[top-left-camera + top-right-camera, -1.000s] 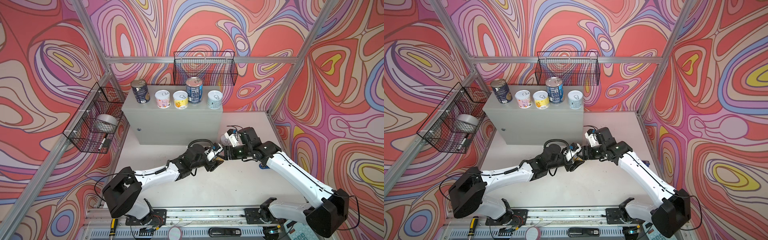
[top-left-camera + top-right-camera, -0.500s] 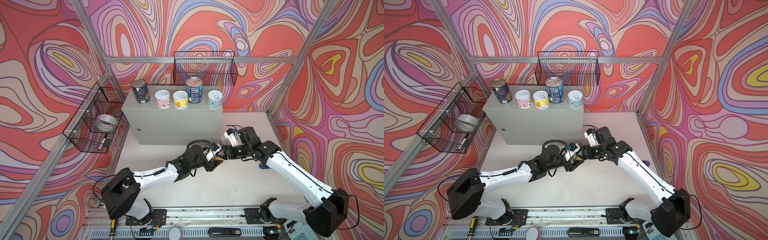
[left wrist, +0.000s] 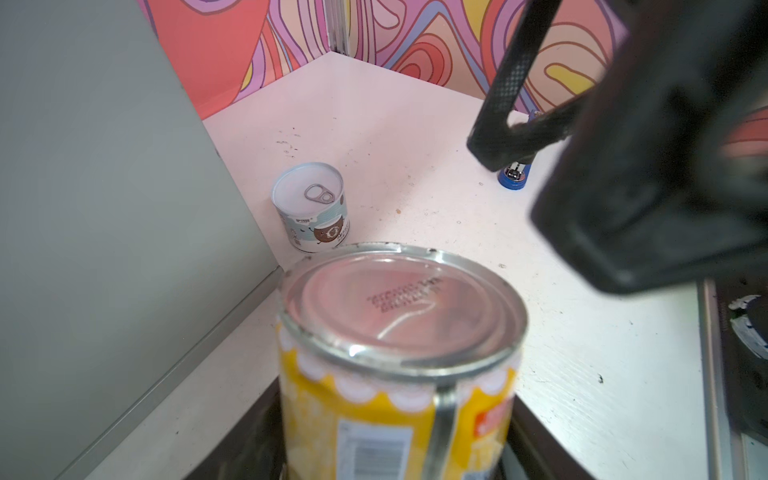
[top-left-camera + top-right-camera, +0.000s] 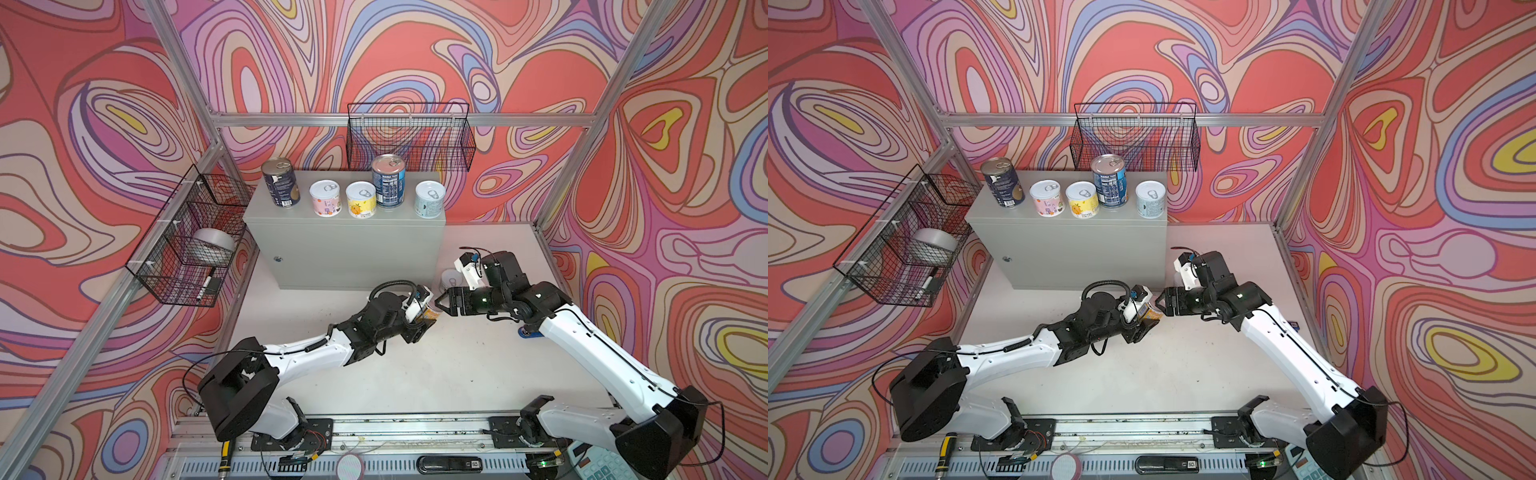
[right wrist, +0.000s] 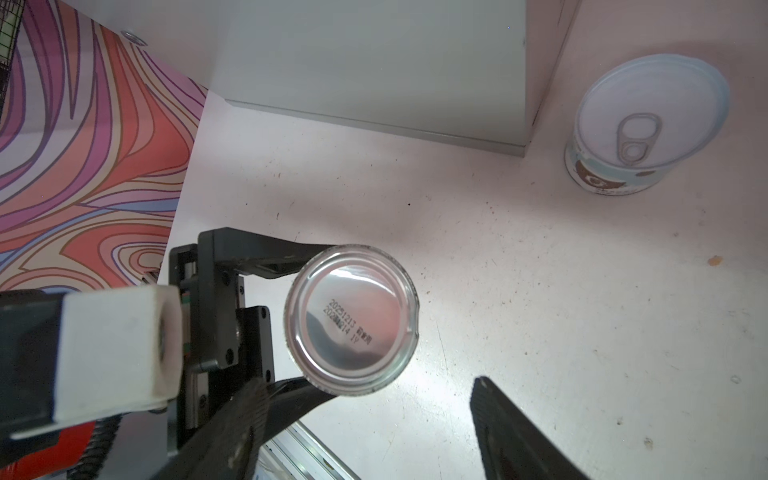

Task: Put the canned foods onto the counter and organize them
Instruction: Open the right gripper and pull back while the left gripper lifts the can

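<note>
My left gripper (image 4: 424, 319) is shut on a short orange-yellow can (image 4: 429, 314) (image 4: 1149, 312), held above the table with its plain metal end (image 5: 351, 318) turned toward my right gripper (image 4: 440, 302). That gripper is open, its fingers (image 5: 511, 424) spread wide of the can and not touching it. In the left wrist view the can (image 3: 399, 353) sits between my dark jaws. The grey counter (image 4: 345, 253) carries two tall dark blue cans (image 4: 281, 183) (image 4: 388, 180) and pink (image 4: 325, 198), yellow (image 4: 361, 200) and pale-blue (image 4: 430, 199) short ones. A white can (image 4: 451, 279) (image 3: 311, 205) stands on the table by the counter's right corner.
A black wire basket (image 4: 409, 137) hangs on the back wall above the counter. Another basket (image 4: 187, 249) on the left wall holds a grey tape roll (image 4: 214, 245). A small blue item (image 4: 525, 332) lies on the white table beside my right arm.
My right gripper's jaws have opened off the orange-yellow can where both grippers met. The left gripper still holds it, shifted slightly toward the left.
</note>
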### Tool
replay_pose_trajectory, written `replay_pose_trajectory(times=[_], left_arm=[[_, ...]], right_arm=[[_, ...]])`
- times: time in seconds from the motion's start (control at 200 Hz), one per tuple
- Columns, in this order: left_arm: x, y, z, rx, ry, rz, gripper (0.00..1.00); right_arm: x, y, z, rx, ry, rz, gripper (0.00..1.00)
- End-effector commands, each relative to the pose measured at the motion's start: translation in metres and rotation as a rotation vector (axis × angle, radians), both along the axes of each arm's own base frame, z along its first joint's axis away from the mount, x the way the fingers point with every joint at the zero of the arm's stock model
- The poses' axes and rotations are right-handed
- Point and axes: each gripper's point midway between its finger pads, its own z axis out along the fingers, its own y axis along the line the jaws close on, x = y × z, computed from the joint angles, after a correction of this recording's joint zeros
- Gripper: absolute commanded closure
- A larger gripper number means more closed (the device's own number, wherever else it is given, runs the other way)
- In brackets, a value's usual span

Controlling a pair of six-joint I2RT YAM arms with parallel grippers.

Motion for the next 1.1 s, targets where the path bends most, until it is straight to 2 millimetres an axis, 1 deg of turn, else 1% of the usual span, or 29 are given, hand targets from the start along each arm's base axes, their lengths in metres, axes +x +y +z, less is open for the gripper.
replay_pose_trajectory(times=[0.0, 0.195, 0.331, 0.436, 0.536, 0.761, 0.876, 0.952, 1.092], left_arm=[[0.009, 0.007, 0.037, -0.08, -0.067, 0.065, 0.53], [0.016, 0.031, 0.046, -0.057, -0.055, 0.195, 0.53], [0.014, 0.053, 0.063, -0.092, -0.086, 0.272, 0.53], [0.014, 0.074, 0.079, -0.1, -0.111, 0.351, 0.53], [0.016, 0.095, 0.094, -0.089, -0.129, 0.431, 0.52], [0.025, 0.154, 0.132, -0.126, -0.139, 0.672, 0.53], [0.025, 0.183, 0.15, -0.174, -0.176, 0.776, 0.54], [0.025, 0.206, 0.161, -0.19, -0.198, 0.872, 0.54], [0.029, 0.234, 0.181, -0.175, -0.22, 0.967, 0.53]], right_arm=[[0.003, -0.014, 0.012, -0.03, -0.05, -0.06, 0.2], [0.003, -0.034, 0.03, -0.029, -0.165, -0.16, 0.2], [0.004, -0.051, 0.036, -0.047, -0.226, -0.238, 0.19], [0.004, -0.055, 0.037, -0.045, -0.257, -0.257, 0.19], [0.006, -0.055, 0.04, -0.036, -0.282, -0.258, 0.19], [0.013, -0.051, 0.049, -0.029, -0.326, -0.246, 0.19], [0.014, -0.043, 0.052, -0.009, -0.327, -0.207, 0.18], [0.013, -0.036, 0.053, 0.007, -0.313, -0.172, 0.18], [0.008, -0.03, 0.054, 0.028, -0.305, -0.137, 0.18]])
